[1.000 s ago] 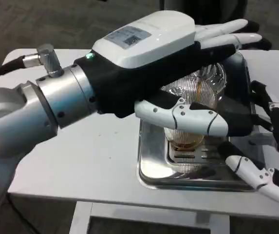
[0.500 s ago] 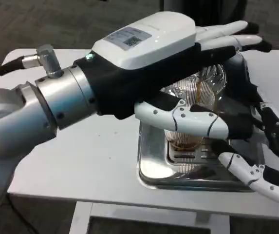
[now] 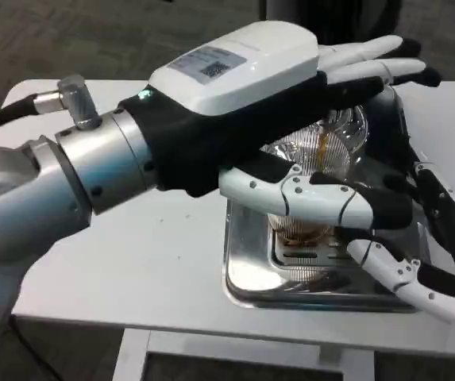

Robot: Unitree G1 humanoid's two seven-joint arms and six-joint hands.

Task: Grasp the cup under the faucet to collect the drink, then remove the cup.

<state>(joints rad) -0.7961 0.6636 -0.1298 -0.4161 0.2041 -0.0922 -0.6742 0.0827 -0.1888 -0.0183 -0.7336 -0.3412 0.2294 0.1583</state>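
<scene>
A clear ribbed cup stands on the grate of a silver drip tray. A thin amber stream falls into it, and amber drink sits in its bottom. My left hand stretches over the cup with its fingers extended flat toward the dark dispenser; its thumb crosses in front of the cup and hides the cup's middle. My right hand is at the lower right beside the cup, its fingers apart and holding nothing.
The tray sits on a white table whose front edge lies close below it. The left forearm covers much of the table's left half. Dark floor lies beyond the table.
My right hand has moved a little left toward the cup, its white finger now near the tray grate. The left hand has held its place.
</scene>
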